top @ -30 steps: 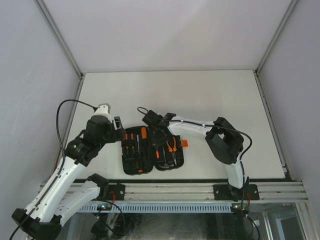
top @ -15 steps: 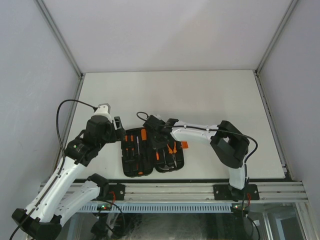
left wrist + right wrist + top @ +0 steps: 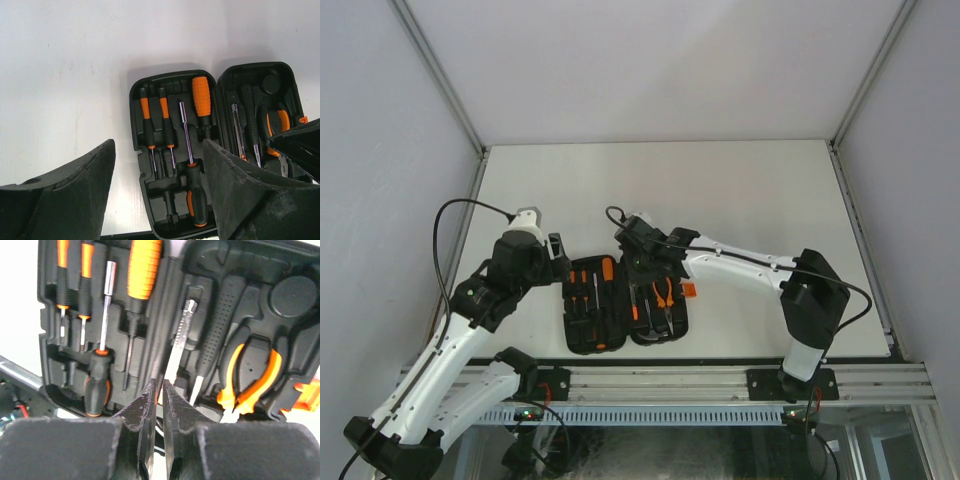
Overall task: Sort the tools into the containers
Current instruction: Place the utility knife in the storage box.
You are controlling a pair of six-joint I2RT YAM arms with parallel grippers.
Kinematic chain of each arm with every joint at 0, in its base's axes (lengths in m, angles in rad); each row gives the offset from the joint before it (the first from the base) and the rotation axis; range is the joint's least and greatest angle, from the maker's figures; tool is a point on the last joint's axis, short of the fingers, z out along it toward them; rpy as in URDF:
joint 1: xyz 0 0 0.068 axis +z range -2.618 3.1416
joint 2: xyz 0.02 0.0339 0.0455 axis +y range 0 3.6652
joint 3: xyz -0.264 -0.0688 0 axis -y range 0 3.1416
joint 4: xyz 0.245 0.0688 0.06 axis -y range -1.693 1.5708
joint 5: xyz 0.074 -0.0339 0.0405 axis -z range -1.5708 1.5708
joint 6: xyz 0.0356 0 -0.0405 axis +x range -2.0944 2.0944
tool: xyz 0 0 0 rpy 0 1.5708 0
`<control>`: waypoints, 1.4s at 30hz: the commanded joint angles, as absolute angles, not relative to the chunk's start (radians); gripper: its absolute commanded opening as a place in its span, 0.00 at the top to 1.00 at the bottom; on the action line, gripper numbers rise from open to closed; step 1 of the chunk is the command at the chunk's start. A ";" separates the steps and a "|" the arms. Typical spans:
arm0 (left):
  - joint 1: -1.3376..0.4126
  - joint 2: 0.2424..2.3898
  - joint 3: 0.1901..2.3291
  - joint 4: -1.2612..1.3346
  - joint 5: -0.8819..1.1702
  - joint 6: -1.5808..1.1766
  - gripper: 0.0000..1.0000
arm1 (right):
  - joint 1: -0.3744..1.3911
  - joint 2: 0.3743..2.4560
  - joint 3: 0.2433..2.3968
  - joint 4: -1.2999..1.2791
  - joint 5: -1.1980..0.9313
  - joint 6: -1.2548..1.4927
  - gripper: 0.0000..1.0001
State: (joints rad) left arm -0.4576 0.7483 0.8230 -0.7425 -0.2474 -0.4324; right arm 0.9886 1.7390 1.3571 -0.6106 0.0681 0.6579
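Observation:
The black tool case (image 3: 576, 338) lies open in two halves at the table's near edge. In the left wrist view its left half (image 3: 137, 150) holds two slim screwdrivers (image 3: 148, 127), an orange-handled driver (image 3: 201, 95) and a longer black-handled screwdriver (image 3: 196, 197). The right half holds orange-handled pliers (image 3: 250, 375), a black-handled tool (image 3: 217, 325) and a steel blade (image 3: 182, 327). The black-handled tool is the hammer. My left gripper (image 3: 157, 147) is open and empty, left of and above the case. My right gripper (image 3: 160, 386) hovers over the hinge line, jaws almost closed, nothing visibly between them.
An orange latch (image 3: 307, 395) sticks out of the case's right edge. The case sits close to the table's front edge and rail (image 3: 650, 380). White table (image 3: 720, 190) stretches behind it to the walls.
The right arm's elbow has swung out to the right and its gripper has risen above the case. The left arm and the tools have not moved.

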 commanded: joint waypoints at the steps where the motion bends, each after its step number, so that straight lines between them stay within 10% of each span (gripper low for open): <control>1: -0.453 0.748 0.824 -0.709 -0.234 -0.412 0.26 | 0.983 1.764 1.376 -0.681 0.163 0.678 0.92; 42: -0.453 0.754 0.825 -0.707 -0.227 -0.408 0.25 | 0.976 1.953 1.406 -0.649 0.051 0.643 0.91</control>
